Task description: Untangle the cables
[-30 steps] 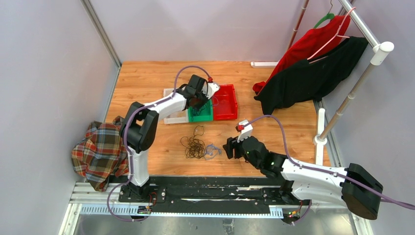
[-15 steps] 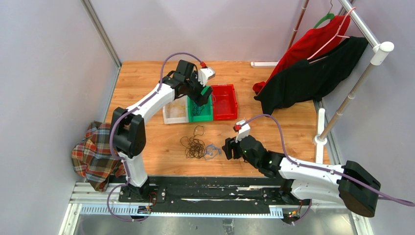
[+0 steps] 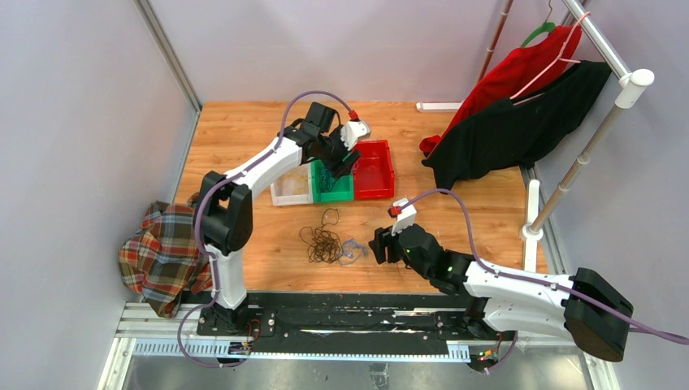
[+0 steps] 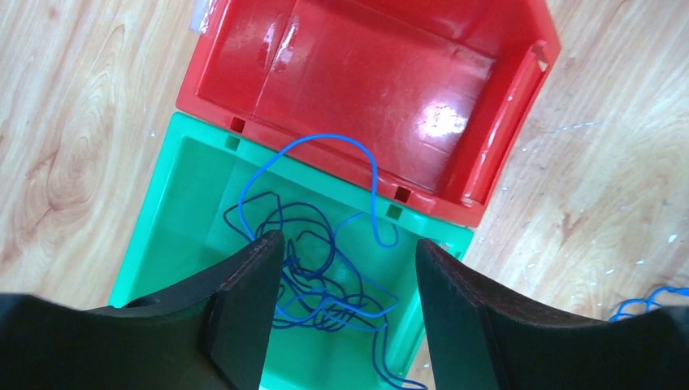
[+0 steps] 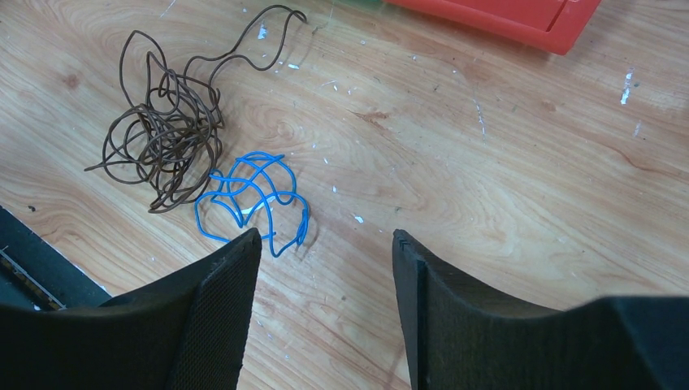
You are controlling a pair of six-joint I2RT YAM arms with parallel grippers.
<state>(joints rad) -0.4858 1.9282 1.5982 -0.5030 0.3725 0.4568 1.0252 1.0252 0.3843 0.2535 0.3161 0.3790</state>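
Observation:
A tangle of blue cable (image 4: pixel 325 272) lies in the green bin (image 4: pixel 162 211); one loop hangs over onto the red bin (image 4: pixel 366 73). My left gripper (image 4: pixel 348 240) is open and empty above this tangle; in the top view it (image 3: pixel 340 158) hovers over the green bin (image 3: pixel 335 192). A dark brown cable tangle (image 5: pixel 166 138) and a small blue cable (image 5: pixel 256 195) lie side by side on the wooden table (image 5: pixel 487 162). My right gripper (image 5: pixel 325 234) is open and empty, just right of the small blue cable (image 3: pixel 353 248) and the brown tangle (image 3: pixel 322 242).
A clear bin (image 3: pixel 291 187) stands left of the green one, the red bin (image 3: pixel 375 171) right of it. A plaid cloth (image 3: pixel 166 252) lies at the table's left edge. Red and black garments (image 3: pixel 520 114) hang from a rack at the back right.
My left arm has swung its wrist a little to the right above the green and red bins. My right gripper has not moved. The cables on the table have not moved.

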